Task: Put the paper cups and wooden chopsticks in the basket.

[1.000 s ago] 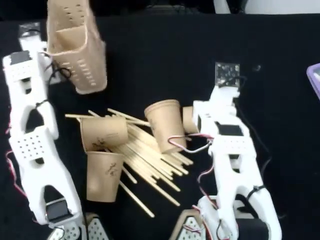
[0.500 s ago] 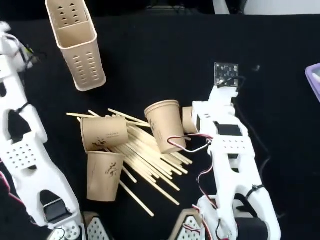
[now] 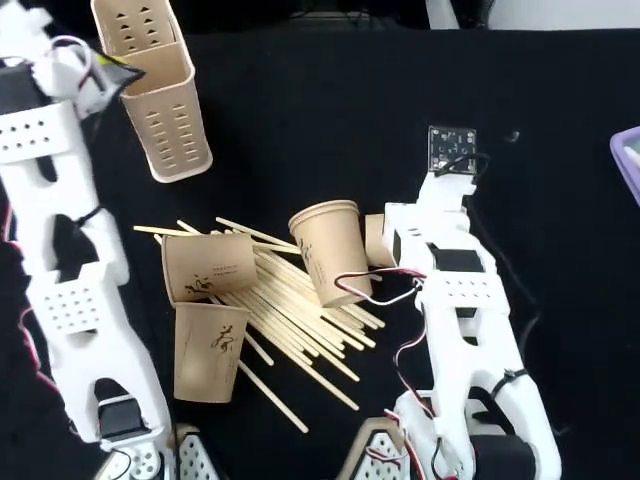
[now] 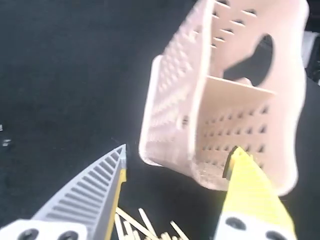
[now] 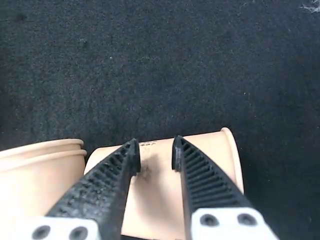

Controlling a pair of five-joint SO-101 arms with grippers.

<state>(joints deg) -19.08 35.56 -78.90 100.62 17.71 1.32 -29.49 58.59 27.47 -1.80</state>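
The tan perforated basket stands at the table's far left; in the left wrist view the basket sits between the fingers. My left gripper is open beside its rim, jaws spread wide. Several paper cups lie mid-table: one with its mouth up, two on the wooden chopsticks. My right gripper hovers narrowly open over another lying cup, which shows beside the arm.
A black cloth covers the table. A purple object sits at the right edge. The right arm's white body runs down the table's right half, and the left arm's body along the left edge.
The basket, raised and tilted a second ago, now stands still. My left arm swung off to the left, then came back to the basket's side. The right arm has not moved.
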